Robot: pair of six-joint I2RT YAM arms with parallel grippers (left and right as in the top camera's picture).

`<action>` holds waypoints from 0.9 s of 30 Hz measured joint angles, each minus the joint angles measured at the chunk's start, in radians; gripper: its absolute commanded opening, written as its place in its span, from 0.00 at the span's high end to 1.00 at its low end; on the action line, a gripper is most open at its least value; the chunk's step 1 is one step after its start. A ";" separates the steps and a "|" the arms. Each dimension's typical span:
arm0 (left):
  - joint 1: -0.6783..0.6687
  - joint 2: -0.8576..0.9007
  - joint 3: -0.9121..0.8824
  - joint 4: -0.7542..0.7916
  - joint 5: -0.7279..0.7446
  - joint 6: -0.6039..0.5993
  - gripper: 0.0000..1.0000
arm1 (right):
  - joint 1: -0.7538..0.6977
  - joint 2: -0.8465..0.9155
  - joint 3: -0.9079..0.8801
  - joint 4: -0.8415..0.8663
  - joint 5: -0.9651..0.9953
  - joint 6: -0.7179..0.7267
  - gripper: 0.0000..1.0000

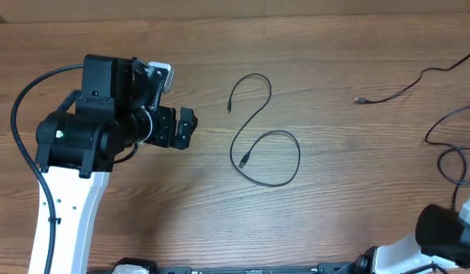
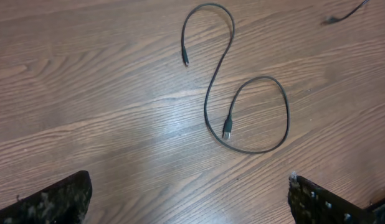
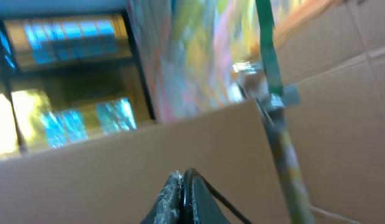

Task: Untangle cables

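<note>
One thin black cable (image 1: 265,144) lies loose in an S-shape at the middle of the table, both plug ends free. In the left wrist view this cable (image 2: 208,102) lies ahead of my left gripper (image 2: 189,199), which is wide open with only bare wood between its fingers. In the overhead view the left gripper (image 1: 188,126) hovers left of that cable, apart from it. A second cable (image 1: 395,93) runs to the right edge, with loops (image 1: 446,144) below it. My right gripper (image 3: 183,186) points up at a cardboard wall, shut on a thin black cable (image 3: 220,200).
The left arm's body (image 1: 90,137) and its thick black cord (image 1: 18,129) fill the table's left side. The right arm's base (image 1: 448,236) sits at the bottom right corner. A cardboard wall (image 3: 118,174) and a green strap (image 3: 270,56) fill the right wrist view.
</note>
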 measured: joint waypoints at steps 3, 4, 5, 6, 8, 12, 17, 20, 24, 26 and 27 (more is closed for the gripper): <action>0.000 0.016 0.000 0.000 0.000 0.000 0.00 | -0.001 0.060 0.001 -0.082 0.048 -0.100 0.96; 0.000 0.022 0.000 0.000 0.000 0.000 0.00 | -0.003 0.079 0.001 -0.105 0.064 -0.119 0.96; 0.000 0.031 0.000 0.000 0.000 0.000 0.00 | -0.007 0.107 0.001 -0.138 0.085 -0.145 0.96; 0.000 0.035 0.000 0.000 0.000 0.000 0.00 | -0.012 0.124 0.001 -0.160 0.097 -0.156 0.96; 0.000 0.044 0.000 0.000 0.000 0.000 0.00 | -0.029 0.169 0.000 -0.240 0.122 -0.175 0.96; 0.000 0.056 0.000 0.000 0.000 0.000 0.00 | -0.071 0.250 0.000 -0.413 0.149 -0.150 0.76; 0.000 0.057 0.000 0.000 -0.003 0.000 0.00 | -0.115 0.333 0.000 -0.534 0.073 -0.113 0.43; 0.000 0.058 0.000 0.000 -0.003 0.000 0.00 | -0.127 0.361 -0.006 -0.588 -0.032 -0.109 0.30; 0.000 0.058 0.000 0.000 -0.003 0.000 0.00 | -0.127 0.367 -0.011 -0.636 -0.113 -0.108 0.11; 0.000 0.058 0.000 0.000 -0.003 0.000 0.00 | -0.127 0.366 -0.011 -0.668 -0.134 -0.103 0.08; 0.000 0.058 0.000 0.000 -0.003 0.000 0.01 | -0.127 0.366 -0.011 -0.676 -0.139 -0.104 0.07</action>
